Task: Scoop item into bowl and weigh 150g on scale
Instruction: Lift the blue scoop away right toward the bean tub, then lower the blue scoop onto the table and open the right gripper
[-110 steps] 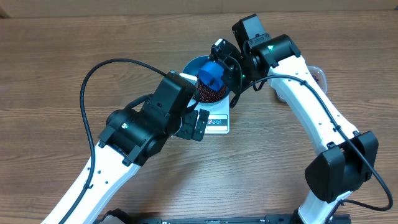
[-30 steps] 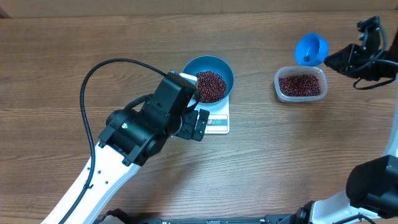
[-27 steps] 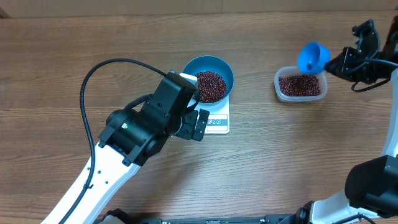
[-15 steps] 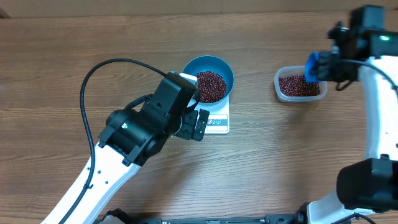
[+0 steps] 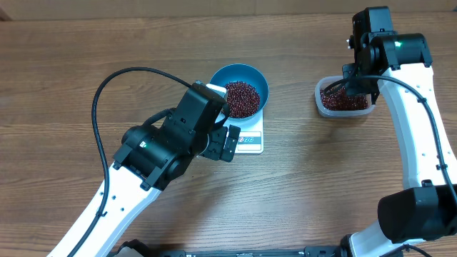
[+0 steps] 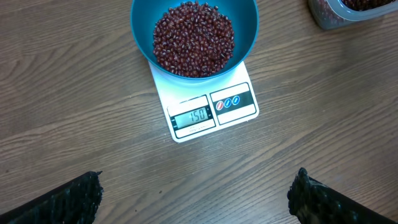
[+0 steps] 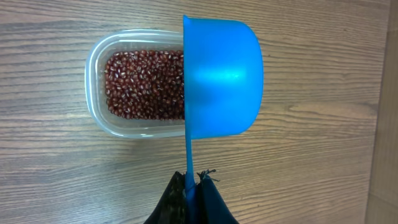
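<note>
Left gripper [image 6: 196, 198]: jaws spread fully wide, holding and touching nothing, poised above the table [image 6: 74, 112] just in front of the scale [image 6: 181, 93]. Right gripper [image 7: 189, 188]: jaws closed tight on the thin handle of the blue scoop [image 7: 221, 78]. The scoop is turned on its side with its mouth facing the clear tub [image 7: 93, 68], over the tub's right end; its contents cannot be seen. Beans [image 6: 193, 38]: a dark red-brown heap in the blue bowl [image 6: 249, 37], and a further layer in the tub. The bowl sits on the rear part of the white scale, overhanging it. Writing: the scale display [image 6: 193, 116] reads 150. The label panel [image 6: 233, 101] beside it carries red and blue round marks, their text too small to read.
</note>
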`<state>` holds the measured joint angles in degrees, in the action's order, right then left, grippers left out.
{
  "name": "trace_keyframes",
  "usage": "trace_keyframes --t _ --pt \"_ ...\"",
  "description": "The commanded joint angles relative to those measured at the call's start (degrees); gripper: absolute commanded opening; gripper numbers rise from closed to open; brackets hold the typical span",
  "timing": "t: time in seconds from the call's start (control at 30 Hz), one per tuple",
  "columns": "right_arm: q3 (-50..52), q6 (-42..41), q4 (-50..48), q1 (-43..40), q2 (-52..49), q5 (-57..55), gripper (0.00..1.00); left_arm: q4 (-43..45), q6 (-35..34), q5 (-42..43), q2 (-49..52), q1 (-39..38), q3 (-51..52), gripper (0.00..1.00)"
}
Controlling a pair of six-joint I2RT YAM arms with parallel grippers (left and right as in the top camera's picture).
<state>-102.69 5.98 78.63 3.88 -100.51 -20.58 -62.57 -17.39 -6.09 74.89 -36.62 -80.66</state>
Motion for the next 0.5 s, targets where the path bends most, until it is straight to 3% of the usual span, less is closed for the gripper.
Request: trace_keyframes --t 0.0,0.2,0.47 --pt "-1.2 -0.6 -0.5 0.2 1.5 2.1 0.04 0.2 0.5 -0.5 0.1 0.2 -0.5 1.00" --pt "0.5 -0.6 -1.8 -1.1 1.4 12.9 0.04 0.2 0.5 -0.5 0.1 0.2 -0.5 1.00" --pt "0.5 0.1 3.3 -4.4 3.4 43.4 0.04 0.2 0.5 -0.5 0.1 0.2 -0.5 1.00"
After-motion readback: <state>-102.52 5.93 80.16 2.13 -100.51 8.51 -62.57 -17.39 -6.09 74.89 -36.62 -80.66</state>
